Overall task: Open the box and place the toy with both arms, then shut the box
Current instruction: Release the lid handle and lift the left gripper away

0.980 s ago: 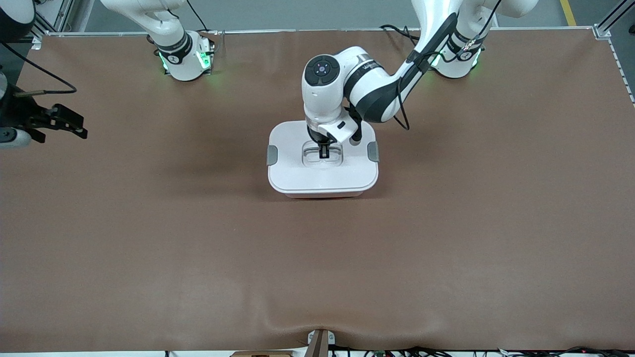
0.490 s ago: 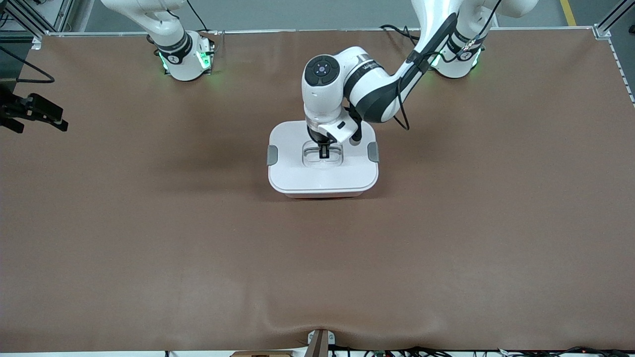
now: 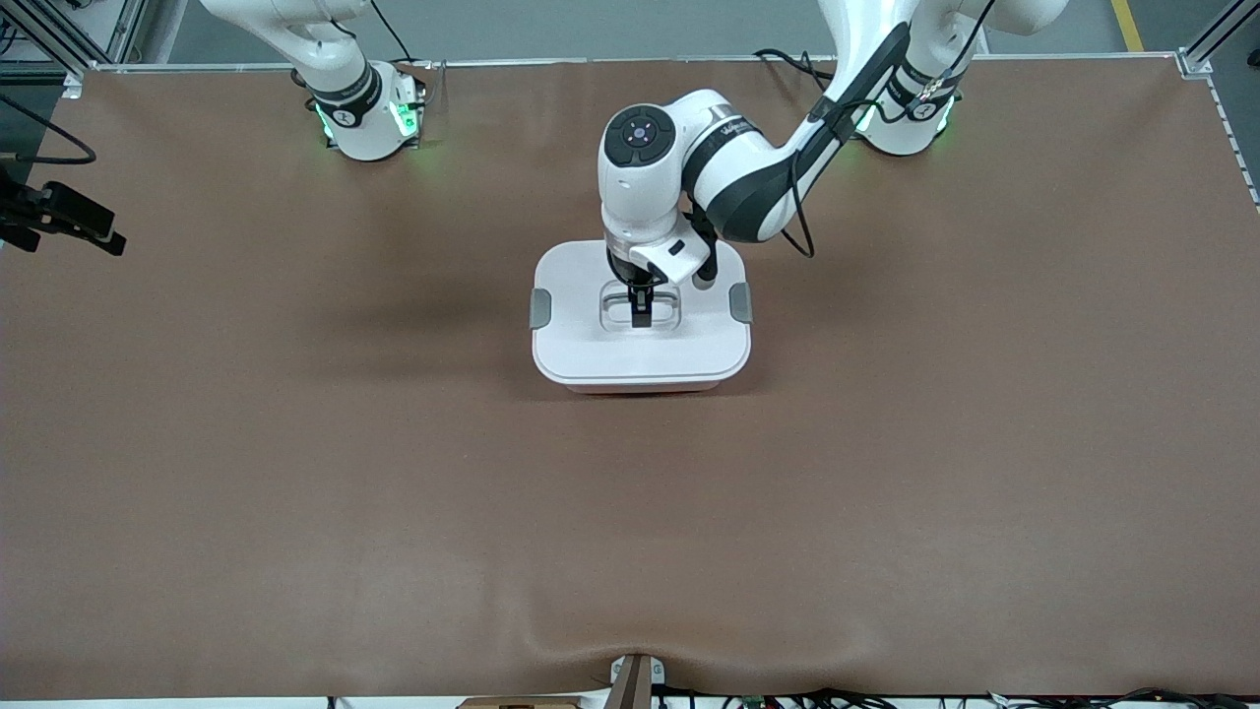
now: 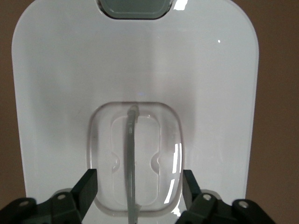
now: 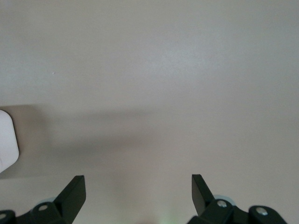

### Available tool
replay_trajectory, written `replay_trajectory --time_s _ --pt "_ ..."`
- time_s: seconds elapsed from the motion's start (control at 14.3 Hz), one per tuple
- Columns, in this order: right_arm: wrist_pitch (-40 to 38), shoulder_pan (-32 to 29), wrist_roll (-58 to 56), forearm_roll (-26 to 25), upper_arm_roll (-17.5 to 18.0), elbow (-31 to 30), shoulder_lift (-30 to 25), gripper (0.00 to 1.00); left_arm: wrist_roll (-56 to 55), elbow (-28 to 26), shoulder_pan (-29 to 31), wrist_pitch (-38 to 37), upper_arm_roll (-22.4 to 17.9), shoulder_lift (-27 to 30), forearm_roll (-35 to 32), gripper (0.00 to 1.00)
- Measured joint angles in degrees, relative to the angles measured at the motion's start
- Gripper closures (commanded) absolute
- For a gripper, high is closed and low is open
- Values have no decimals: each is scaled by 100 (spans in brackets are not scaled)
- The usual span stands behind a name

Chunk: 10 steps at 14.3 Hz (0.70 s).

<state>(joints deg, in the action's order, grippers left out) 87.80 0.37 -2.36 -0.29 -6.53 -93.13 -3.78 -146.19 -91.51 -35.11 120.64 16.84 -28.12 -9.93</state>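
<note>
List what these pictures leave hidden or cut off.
- Toy: in no view; the white lid covers the box.
- Right gripper: front view's edge cuts off most of it.
- Left gripper: fingers straddle the lid's handle; contact not visible.

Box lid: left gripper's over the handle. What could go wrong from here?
1. The left gripper is open, its fingers straddling the thin handle in the lid recess; closing off-centre could miss or bend it.
2. Both grey clips look flat against the lid; if latched, a lift may drag the whole box up.
3. The right gripper is open over bare table near its own end, so nothing steadies the box.
</note>
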Motion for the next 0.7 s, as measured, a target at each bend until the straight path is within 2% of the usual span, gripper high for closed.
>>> replay_trajectory --time_s 0.28,0.7 --pt "-7 -210 4 46 -65 119 2 0 155 269 128 -561 -31 165 0 0" --pt "-211 -216 5 53 -41 141 9 0 633 575 454 -1063 -41 490 0 0"
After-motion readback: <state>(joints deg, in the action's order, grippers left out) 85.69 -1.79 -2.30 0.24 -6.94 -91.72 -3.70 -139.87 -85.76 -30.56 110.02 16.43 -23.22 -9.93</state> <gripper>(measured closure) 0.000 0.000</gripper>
